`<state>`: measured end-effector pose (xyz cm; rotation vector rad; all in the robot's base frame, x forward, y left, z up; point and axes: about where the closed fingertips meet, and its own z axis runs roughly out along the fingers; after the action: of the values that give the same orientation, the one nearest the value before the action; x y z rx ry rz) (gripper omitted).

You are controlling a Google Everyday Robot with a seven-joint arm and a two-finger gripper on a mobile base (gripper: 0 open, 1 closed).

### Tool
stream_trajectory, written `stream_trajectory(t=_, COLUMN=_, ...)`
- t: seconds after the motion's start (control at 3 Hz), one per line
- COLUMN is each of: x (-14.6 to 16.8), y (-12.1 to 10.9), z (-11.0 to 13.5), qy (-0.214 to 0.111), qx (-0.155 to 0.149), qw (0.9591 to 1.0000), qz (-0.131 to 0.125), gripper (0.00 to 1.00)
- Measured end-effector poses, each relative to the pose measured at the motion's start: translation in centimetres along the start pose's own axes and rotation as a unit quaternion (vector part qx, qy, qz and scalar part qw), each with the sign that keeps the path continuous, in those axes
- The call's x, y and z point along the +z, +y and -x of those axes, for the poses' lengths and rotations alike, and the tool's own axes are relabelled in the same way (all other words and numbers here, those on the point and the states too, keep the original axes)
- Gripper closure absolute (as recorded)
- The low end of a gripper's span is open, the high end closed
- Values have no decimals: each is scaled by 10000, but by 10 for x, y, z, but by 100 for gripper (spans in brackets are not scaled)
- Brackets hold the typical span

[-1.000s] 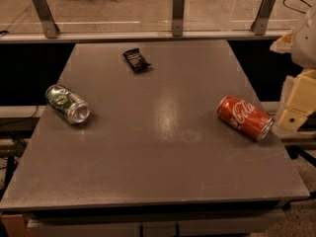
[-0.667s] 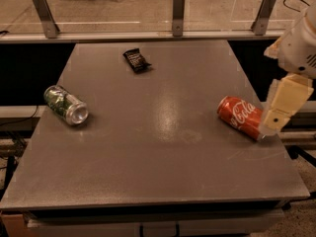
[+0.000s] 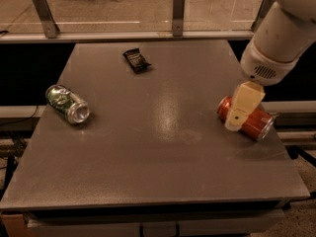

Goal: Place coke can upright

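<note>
Your coke can [image 3: 256,124] lies on its side near the right edge of the grey table [image 3: 163,177], its silver end rim pointing toward the front right corner. The gripper [image 3: 240,111] sits low over the can's left half, right against it; you cannot tell from here whether it has clamped or is loose. Expect the can to be light, with thin walls that dent under a hard squeeze and a smooth round skin that will roll or slip, so take it across the middle of the body, not at the rims, with modest force. The green patterned can [image 3: 66,103] and the dark snack packet [image 3: 137,60] are well apart.
</note>
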<state>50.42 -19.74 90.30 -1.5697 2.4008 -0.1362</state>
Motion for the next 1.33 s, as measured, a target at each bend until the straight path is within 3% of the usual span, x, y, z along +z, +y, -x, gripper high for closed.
stream_trajectory(t=0.67, x=47, y=-12, z=-9, qy=461, qx=387, qw=9981, qz=-138, gripper=0)
stream_trajectory(t=1.0, x=59, y=-12, z=-13, qy=527, qx=544, qw=9971, qz=-104, gripper=18)
stream_trajectory(t=1.33, x=65, y=-13, z=-12, qy=492, qx=649, qw=9967, qz=-65, gripper=42)
